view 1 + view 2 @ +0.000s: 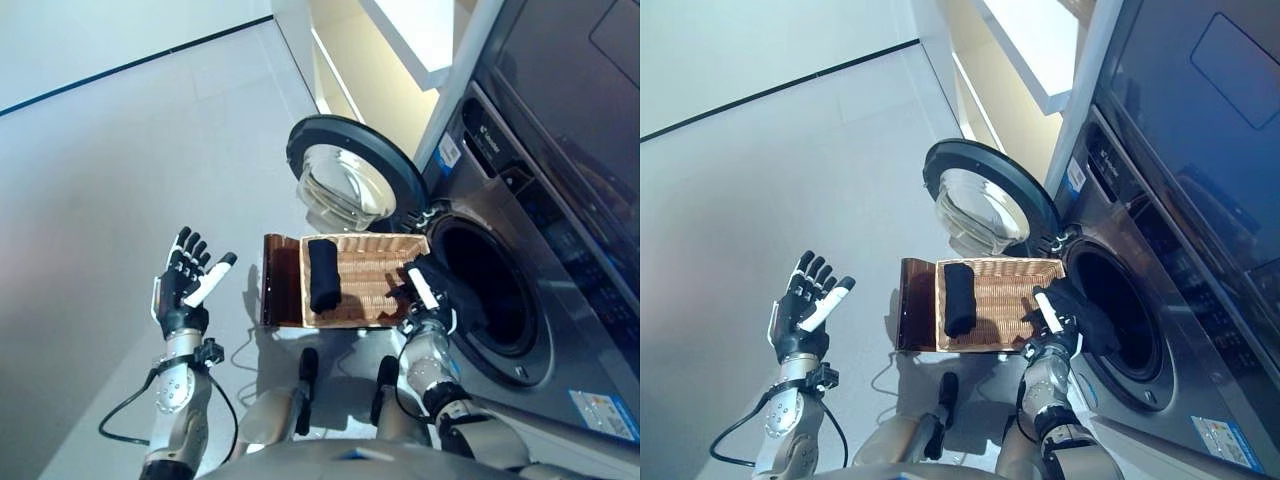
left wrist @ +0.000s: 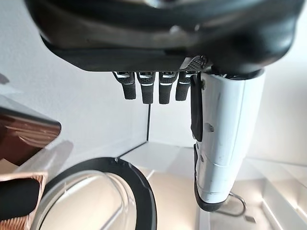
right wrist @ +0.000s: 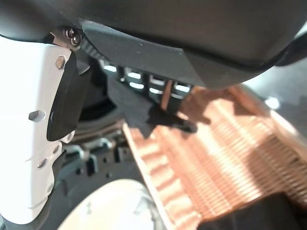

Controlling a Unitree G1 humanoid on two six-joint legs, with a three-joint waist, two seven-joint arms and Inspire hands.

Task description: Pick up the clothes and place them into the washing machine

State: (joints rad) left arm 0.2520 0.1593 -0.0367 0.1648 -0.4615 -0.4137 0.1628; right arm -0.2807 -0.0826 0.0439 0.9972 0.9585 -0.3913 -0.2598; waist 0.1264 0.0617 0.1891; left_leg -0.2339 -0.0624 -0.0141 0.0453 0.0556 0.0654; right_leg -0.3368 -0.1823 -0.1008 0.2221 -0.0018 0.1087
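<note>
A shallow wicker basket (image 1: 370, 283) rests on a low dark brown box (image 1: 281, 282) beside the washing machine (image 1: 560, 230). A folded black garment (image 1: 323, 275) lies in the basket's left part. My right hand (image 1: 424, 287) is at the basket's right end, by the rim of the open drum (image 1: 492, 292), with its fingers spread at a dark piece of clothing (image 3: 139, 112) that hangs toward the drum. My left hand (image 1: 186, 281) is raised over the floor left of the box, fingers straight, holding nothing.
The round washer door (image 1: 350, 178) stands open behind the basket, its glass facing me. A white cabinet (image 1: 400, 40) stands beyond the machine. Pale floor (image 1: 120, 170) stretches to the left.
</note>
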